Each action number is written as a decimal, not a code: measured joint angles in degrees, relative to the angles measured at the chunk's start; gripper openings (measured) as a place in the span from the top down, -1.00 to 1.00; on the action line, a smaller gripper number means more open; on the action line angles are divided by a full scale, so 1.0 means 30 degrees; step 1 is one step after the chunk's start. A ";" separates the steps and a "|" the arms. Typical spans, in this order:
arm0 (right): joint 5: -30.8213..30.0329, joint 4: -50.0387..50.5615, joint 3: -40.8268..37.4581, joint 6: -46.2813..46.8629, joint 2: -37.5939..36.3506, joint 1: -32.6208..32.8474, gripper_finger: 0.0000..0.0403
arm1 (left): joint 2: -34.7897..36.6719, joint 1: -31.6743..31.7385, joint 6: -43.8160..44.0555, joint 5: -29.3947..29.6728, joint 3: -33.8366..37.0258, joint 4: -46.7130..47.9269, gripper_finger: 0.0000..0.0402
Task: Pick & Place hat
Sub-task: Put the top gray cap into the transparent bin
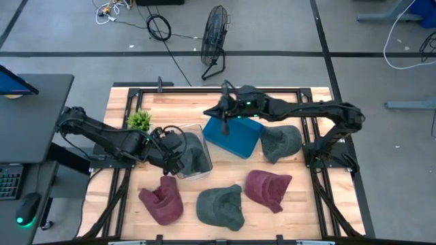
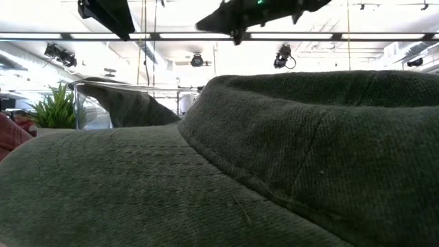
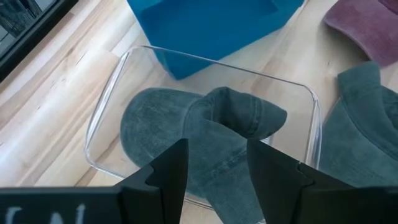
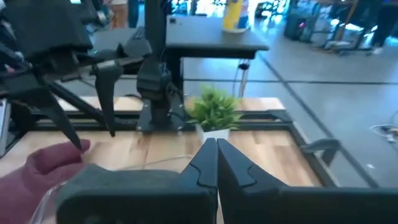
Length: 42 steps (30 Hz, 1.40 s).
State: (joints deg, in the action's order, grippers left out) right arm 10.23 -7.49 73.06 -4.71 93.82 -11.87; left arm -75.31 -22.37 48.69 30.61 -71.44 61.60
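A dark green hat [image 3: 155, 124] lies crumpled in a clear plastic box [image 3: 205, 60] left of the table's middle [image 1: 201, 131]. My left gripper [image 3: 217, 146] hovers over this hat [image 1: 195, 158], open, with one finger on each side of the hat's raised fold [image 3: 239, 112]. My right gripper [image 4: 216, 149] is shut and empty, high above the far left corner of a blue bin [image 1: 233, 136]. Another dark green hat [image 1: 281, 141] rests on the table to the right of the bin. A maroon hat [image 1: 268, 188], a green hat [image 1: 221, 207] and a second maroon hat [image 1: 162, 201] lie along the near edge.
A small potted plant [image 1: 139, 120] stands near the table's far left corner, just behind my left arm. The near green hat [image 2: 274, 151] fills the low view. Bare wood shows at the table's near right corner and along the far edge.
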 joint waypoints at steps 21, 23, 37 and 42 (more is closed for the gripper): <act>0.0245 0.4440 0.4162 -0.1603 0.4497 0.1160 1.00 | -0.0007 0.0007 0.0015 -0.0070 0.0007 -0.0066 0.16; 0.0245 0.5005 0.4392 -0.1603 0.4497 0.1156 1.00 | -0.0007 0.0000 0.0000 -0.0071 0.0007 -0.0066 0.16; 0.0110 0.6093 0.5196 -0.1901 0.4392 0.1156 0.97 | -0.0007 0.0007 -0.0014 -0.0066 0.0007 -0.0073 0.16; -0.2678 0.6989 0.5964 -0.3278 0.3540 0.1361 0.82 | -0.0007 0.0007 0.0044 0.0410 0.0007 -0.0135 0.16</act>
State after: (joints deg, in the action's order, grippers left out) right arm 2.19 13.48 90.96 -14.54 104.44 -7.79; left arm -75.33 -22.35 48.82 31.84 -71.42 61.20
